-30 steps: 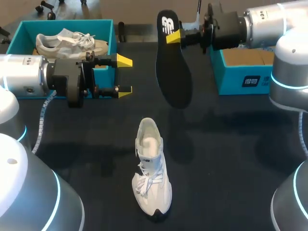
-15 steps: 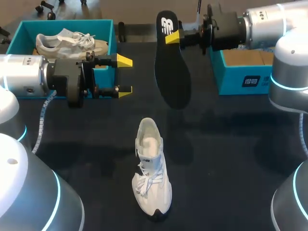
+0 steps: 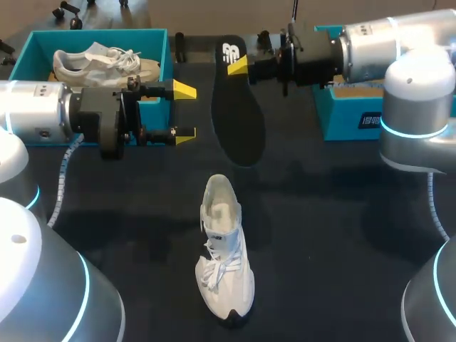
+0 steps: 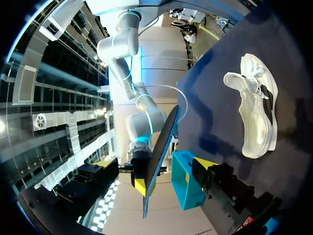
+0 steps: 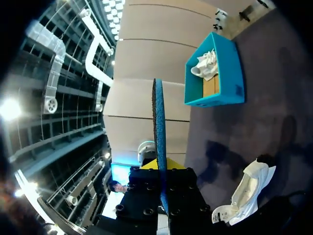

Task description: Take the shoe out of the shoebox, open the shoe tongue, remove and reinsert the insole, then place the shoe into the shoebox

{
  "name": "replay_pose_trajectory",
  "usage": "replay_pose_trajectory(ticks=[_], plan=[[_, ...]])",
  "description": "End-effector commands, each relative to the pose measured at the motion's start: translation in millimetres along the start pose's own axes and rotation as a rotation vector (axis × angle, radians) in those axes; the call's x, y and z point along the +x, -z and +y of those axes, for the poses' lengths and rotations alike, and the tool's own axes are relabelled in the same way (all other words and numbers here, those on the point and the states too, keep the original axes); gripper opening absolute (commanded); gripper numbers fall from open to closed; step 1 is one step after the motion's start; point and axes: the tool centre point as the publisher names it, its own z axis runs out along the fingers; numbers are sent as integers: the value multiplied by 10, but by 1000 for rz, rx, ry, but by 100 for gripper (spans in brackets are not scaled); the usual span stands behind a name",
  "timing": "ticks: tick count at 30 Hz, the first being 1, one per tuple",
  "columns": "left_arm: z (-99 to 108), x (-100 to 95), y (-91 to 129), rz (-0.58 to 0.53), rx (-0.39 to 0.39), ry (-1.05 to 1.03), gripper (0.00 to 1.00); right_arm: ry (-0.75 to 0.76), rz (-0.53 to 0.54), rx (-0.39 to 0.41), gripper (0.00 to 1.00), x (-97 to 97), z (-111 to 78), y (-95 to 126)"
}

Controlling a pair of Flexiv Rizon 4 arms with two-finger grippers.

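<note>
Currently, the reinsertion step: black insole (image 3: 235, 107) aloft over the bench (image 3: 342, 235), pinched at its upper end by the right jaws, beyond the white shoe (image 3: 224, 249); left jaws wide apart, empty; next, probably, closing on the insole's upper end to take it over from the right jaws.

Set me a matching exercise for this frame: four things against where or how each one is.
Things:
1. insole
2. near shoe
3. far shoe
4. left claw

States:
A. lying in the left box
B. open, holding nothing
C. standing on the table
D. held in the air by the right claw

Pairs: 1-D, 2-C, 3-A, 4-B
</note>
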Motion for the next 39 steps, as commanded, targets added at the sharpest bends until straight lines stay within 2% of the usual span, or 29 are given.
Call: replay_pose_trajectory(ticks=[1,6,8,11,16,21,32,39], plan=[[2,7,-9,-1,-1,-2,100,-2,-7,-1,0,23,6,-32],[22,44,-40,-9,-2,-6,100,-2,-7,-1,0,23,6,-32],[63,73,-62,-39,-4,-1,100,-2,-7,-1,0,23,6,-32],[129,151,-142,-14,-21,-30,100,-2,-7,-1,0,23,6,-32],[242,183,-245,-37,-43,-42,100,-2,-7,-1,0,23,6,-32],[316,155,-356,-83,-70,-69,100,-2,-7,-1,0,23,6,-32],[428,150,-650,-66,-111,-110,100,-2,-7,-1,0,23,6,-32],[415,32,-683,-82,-115,-115,100,-2,-7,-1,0,23,6,-32]])
